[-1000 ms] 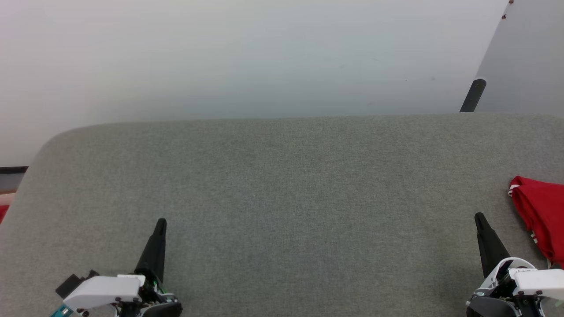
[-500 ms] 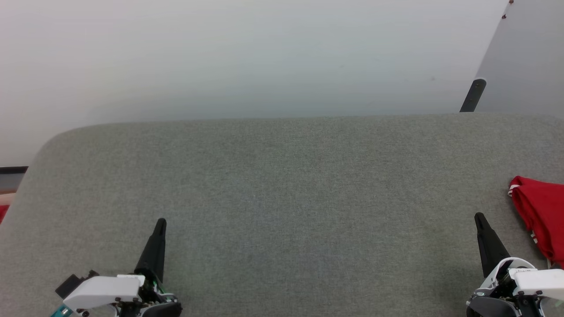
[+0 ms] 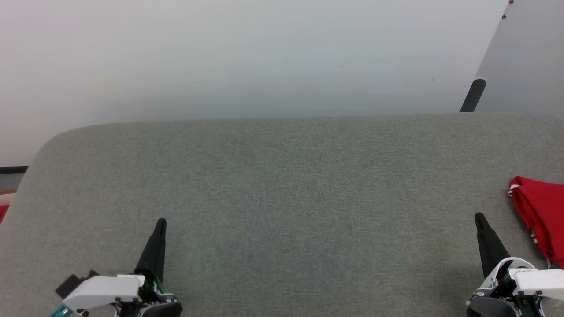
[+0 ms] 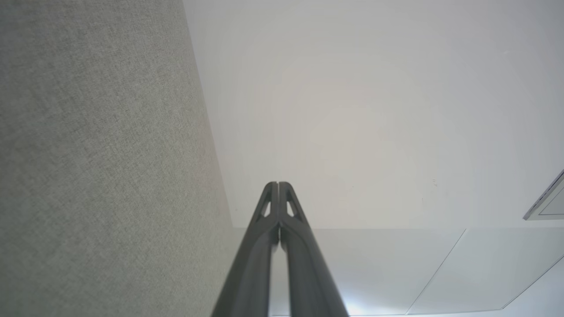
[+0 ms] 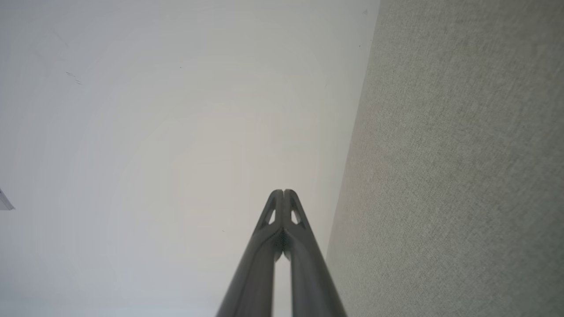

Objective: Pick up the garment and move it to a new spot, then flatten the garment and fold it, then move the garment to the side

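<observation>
Near the front edge of the bench [image 3: 282,185], a flat surface covered in grey fabric, both hands hover low with their dark fingers pointing away from the robot. The left hand [image 3: 159,226] sits toward the front left, and the left wrist view shows its two fingers pressed together at the tips [image 4: 278,186], holding nothing. The right hand [image 3: 480,220] sits toward the front right. Its fingers are likewise pressed together in the right wrist view [image 5: 283,193] and hold nothing.

Just beyond and to the right of the right hand, apart from it, the garment [image 3: 539,211] lies folded at the bench's right edge. It is red with a bit of white-striped trim at its far-left corner, and the picture's edge cuts it off.

The middle of the bench is bare grey fabric out to its rounded far-left corner. Past the far edge stands a pale wall [image 3: 220,57]. At the far right a dark post [image 3: 473,95] leans against a grey panel [image 3: 528,57].
</observation>
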Available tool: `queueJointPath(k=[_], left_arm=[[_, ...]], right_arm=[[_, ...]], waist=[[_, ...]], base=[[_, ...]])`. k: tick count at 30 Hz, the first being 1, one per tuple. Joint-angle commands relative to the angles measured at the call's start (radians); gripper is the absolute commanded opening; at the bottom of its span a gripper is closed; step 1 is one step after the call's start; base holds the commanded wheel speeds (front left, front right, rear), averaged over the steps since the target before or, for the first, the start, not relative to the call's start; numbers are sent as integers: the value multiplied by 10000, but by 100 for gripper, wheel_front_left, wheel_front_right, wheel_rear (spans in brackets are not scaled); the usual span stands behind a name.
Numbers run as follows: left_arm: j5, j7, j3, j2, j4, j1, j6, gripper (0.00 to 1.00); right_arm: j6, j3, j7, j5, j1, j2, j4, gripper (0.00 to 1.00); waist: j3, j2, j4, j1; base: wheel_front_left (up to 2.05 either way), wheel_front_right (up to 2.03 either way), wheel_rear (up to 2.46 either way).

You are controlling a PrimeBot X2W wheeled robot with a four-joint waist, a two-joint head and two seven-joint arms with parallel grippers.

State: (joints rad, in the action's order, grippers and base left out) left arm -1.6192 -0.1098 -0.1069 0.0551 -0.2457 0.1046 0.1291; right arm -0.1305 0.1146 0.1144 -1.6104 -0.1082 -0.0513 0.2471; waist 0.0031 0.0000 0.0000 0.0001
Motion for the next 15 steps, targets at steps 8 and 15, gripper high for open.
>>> queueJointPath(k=[8, 15], left_arm=[[30, -34, -37, -24, -11, 101, 28, 0], [39, -35, -43, -27, -11, 101, 28, 0]], right_arm=[[-4, -5, 0, -42, -38, 29, -1, 0], [-4, -5, -1, -43, -38, 29, -1, 0]], waist=[[0, 0, 0, -1], [0, 0, 0, -1]], base=[[0, 0, 0], [0, 0, 0]])
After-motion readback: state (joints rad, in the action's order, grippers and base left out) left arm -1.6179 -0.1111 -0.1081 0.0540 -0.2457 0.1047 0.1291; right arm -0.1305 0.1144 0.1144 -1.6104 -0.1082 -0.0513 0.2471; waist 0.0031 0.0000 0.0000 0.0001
